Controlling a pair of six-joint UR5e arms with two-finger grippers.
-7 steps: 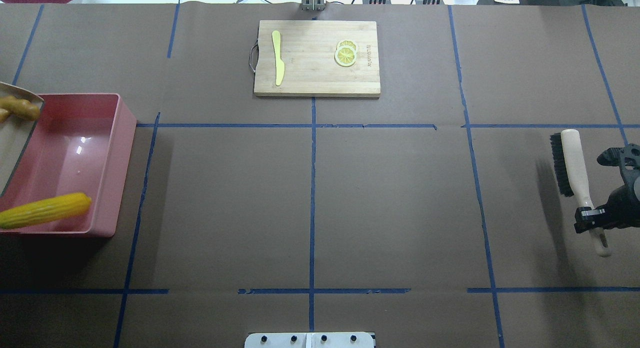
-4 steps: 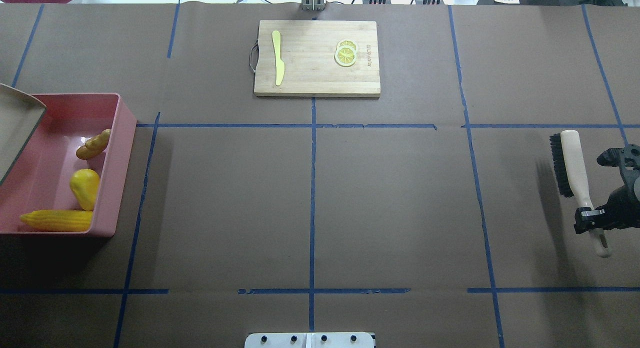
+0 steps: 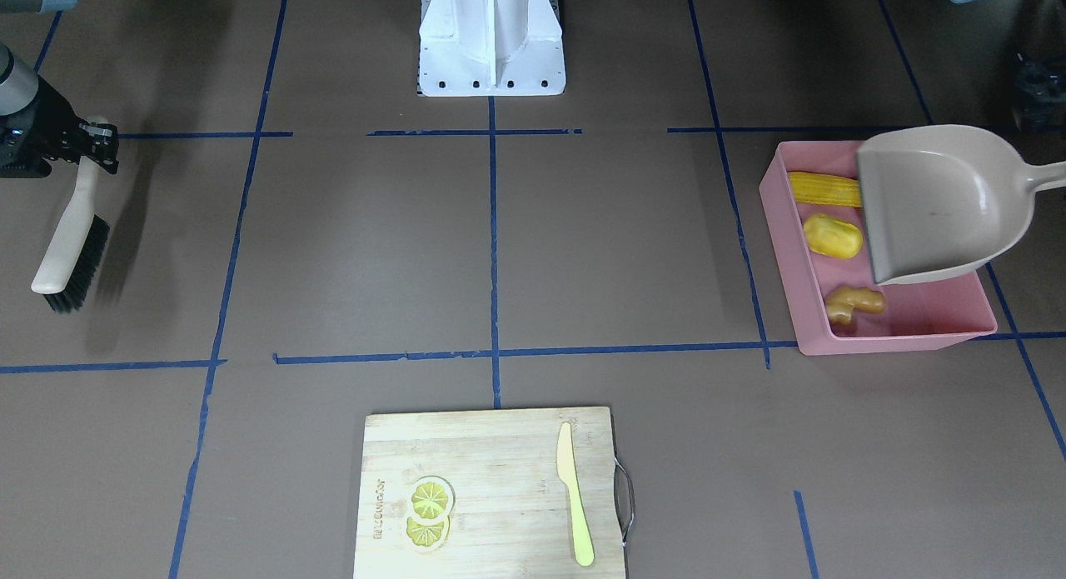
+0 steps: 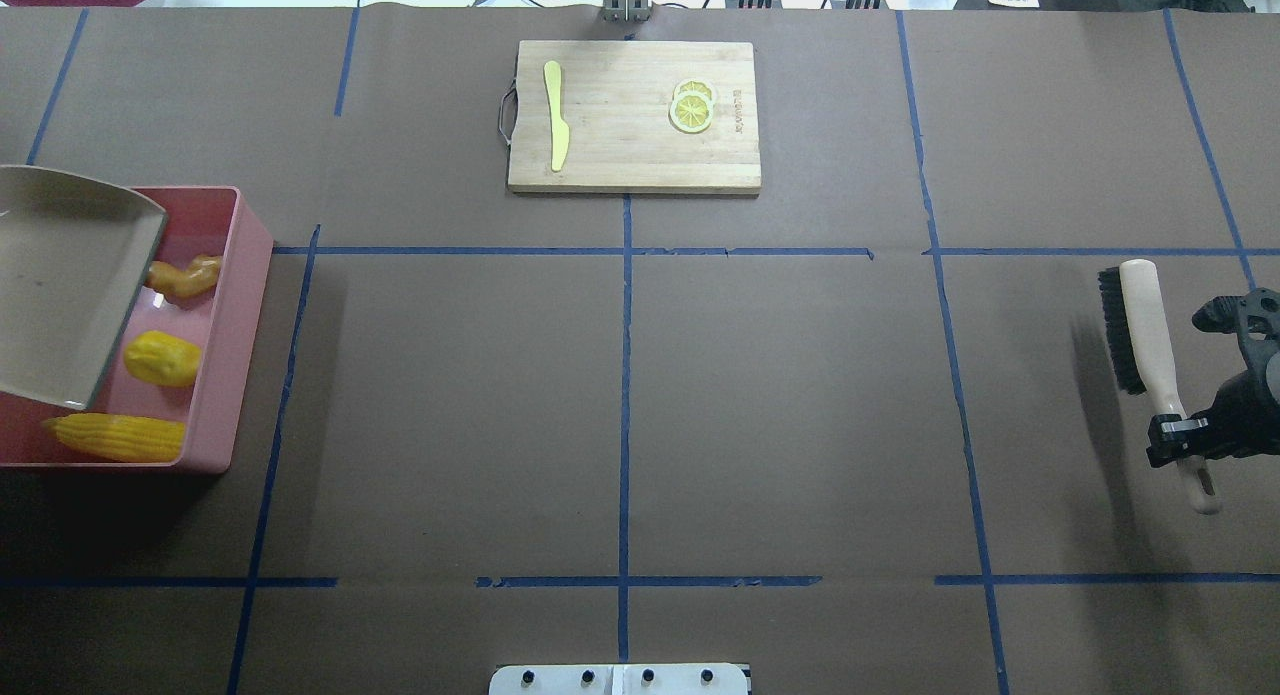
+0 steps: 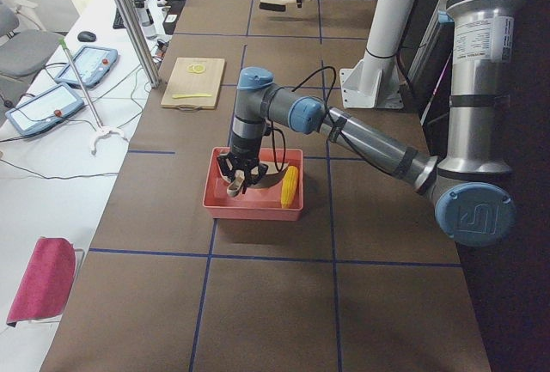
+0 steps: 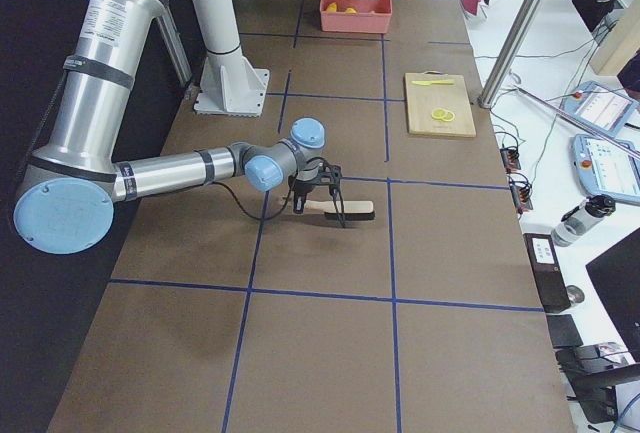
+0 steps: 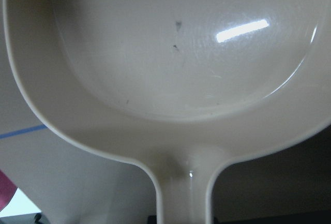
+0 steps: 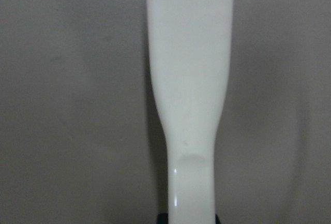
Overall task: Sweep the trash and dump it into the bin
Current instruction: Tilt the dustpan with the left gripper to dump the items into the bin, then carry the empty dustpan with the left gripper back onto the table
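Observation:
The pink bin (image 4: 250,275) stands at the table's left end. In it lie the yellow corn cob (image 4: 115,437), the rounded yellow lumpy piece (image 4: 162,358) and the tan-orange ginger root (image 4: 185,275). They also show in the front-facing view: the corn (image 3: 824,189), the lumpy piece (image 3: 833,235), the ginger (image 3: 854,302). The empty beige dustpan (image 4: 65,280) hangs tilted over the bin, its handle held by my left gripper (image 5: 239,173). My right gripper (image 4: 1185,440) is shut on the handle of the brush (image 4: 1140,325), far right, just above the table.
A wooden cutting board (image 4: 630,115) sits at the far middle with a pale yellow-green knife (image 4: 555,115) and lemon slices (image 4: 692,107). The robot's base plate (image 4: 620,680) is at the near edge. Blue tape lines cross the brown table.
The ginger and the lumpy piece dropped from the dustpan into the bin and the corn settled at its near end. The dustpan swung further over the bin. The right arm stayed still.

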